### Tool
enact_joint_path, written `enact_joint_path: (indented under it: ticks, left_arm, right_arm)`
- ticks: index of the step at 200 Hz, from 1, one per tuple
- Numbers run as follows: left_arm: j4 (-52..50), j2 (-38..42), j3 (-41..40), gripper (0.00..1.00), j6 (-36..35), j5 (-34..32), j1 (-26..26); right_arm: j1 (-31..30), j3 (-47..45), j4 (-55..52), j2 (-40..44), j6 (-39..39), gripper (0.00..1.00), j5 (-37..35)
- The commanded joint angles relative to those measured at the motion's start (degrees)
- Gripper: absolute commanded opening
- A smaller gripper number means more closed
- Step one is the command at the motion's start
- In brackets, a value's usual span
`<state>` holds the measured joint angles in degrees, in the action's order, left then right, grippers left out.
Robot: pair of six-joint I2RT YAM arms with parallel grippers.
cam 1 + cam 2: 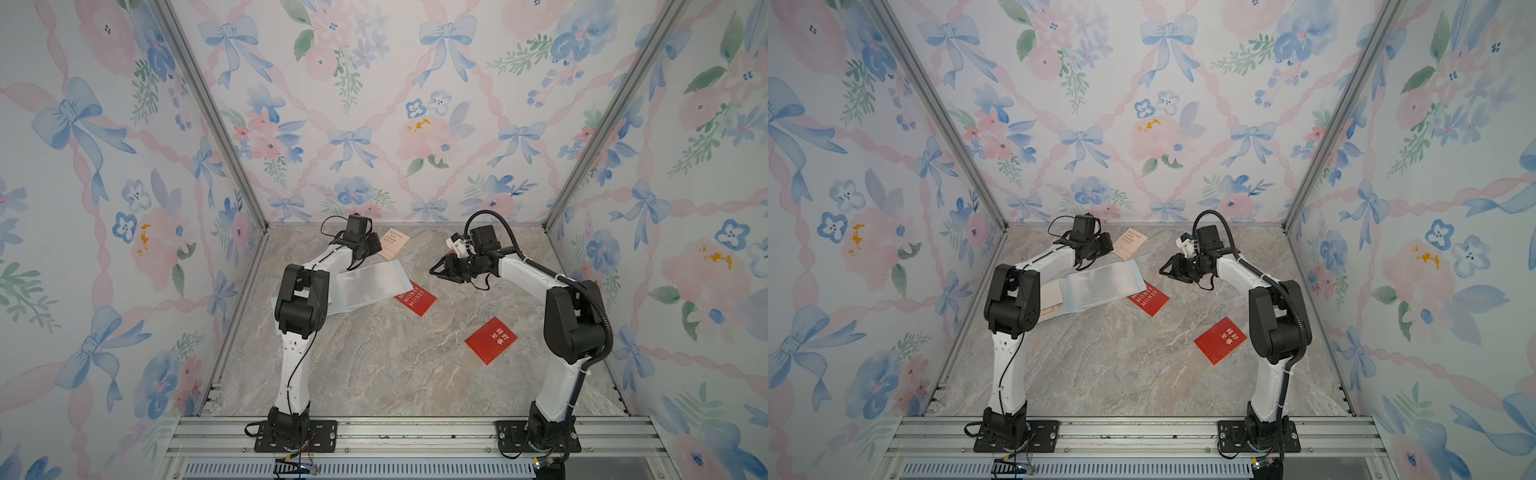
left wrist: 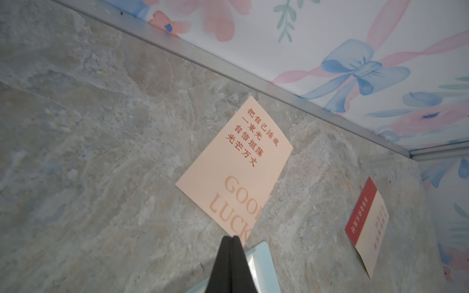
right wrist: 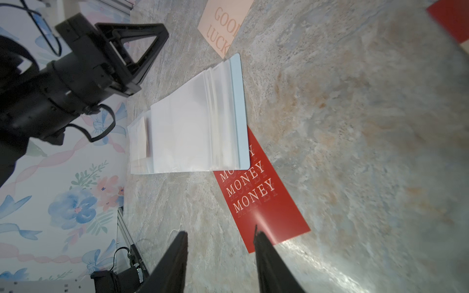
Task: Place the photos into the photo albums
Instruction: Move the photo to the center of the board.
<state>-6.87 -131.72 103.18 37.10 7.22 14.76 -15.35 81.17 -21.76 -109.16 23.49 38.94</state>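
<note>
Noted floral wallpaper point(image 1: 374, 104) with blue bows on three sides, marbled grey bench point(image 1: 374, 374) below. Found photo album point(image 1: 370, 286) lying open toward left of bench, clear sleeve pages up, pale blue cover edge showing at its right end, left end passing beneath left arm's elbow. Spotted pale card point(image 1: 1051, 296) inside a sleeve at that left end. Logged left tool point(image 2: 231, 238) closed, tips pressed together, poised over album's far corner. Located cream "GOOD LUCK" card point(image 1: 395, 243) flat on bench just beyond album, near back wall. Recorded red "MONEY" card point(image 1: 417, 299) flat on bench, one corner tucked under album's right edge. Found right tool point(image 3: 220, 231) open, jaws apart, gripping nothing, raised above bench right of album, tips pointing toward it. Noted red card with Chinese characters point(image 1: 491, 340) farther right and nearer front, well apart from album. Caught red-and-cream card point(image 2: 365, 228) in both wrist views, close to wall.
</note>
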Motion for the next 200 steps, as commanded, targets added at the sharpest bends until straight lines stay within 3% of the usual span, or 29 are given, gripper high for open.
enact_joint_path:
  ticks: [1, 71, 135, 200]
  left_arm:
    - [0.19, -4.14, 7.1, 0.0, 2.37, -0.9, -0.89]
    - [0.07, -18.39, 21.71, 0.0, 6.83, 1.82, -0.71]
    - [-0.05, -22.72, 24.48, 0.0, 9.08, 0.76, -0.57]
    - [-0.26, -23.18, 22.53, 0.0, 9.15, 6.7, 3.03]
  right_arm:
    - [0.85, -1.86, -1.23, 2.33, -1.55, 0.45, 0.62]
    - [2.21, -5.27, -1.7, 6.13, -2.57, 0.45, 0.7]
    - [2.43, -7.15, -1.88, 6.6, -3.07, 0.45, 0.72]
    - [3.66, -8.6, -2.77, 9.4, -3.67, 0.45, 0.13]
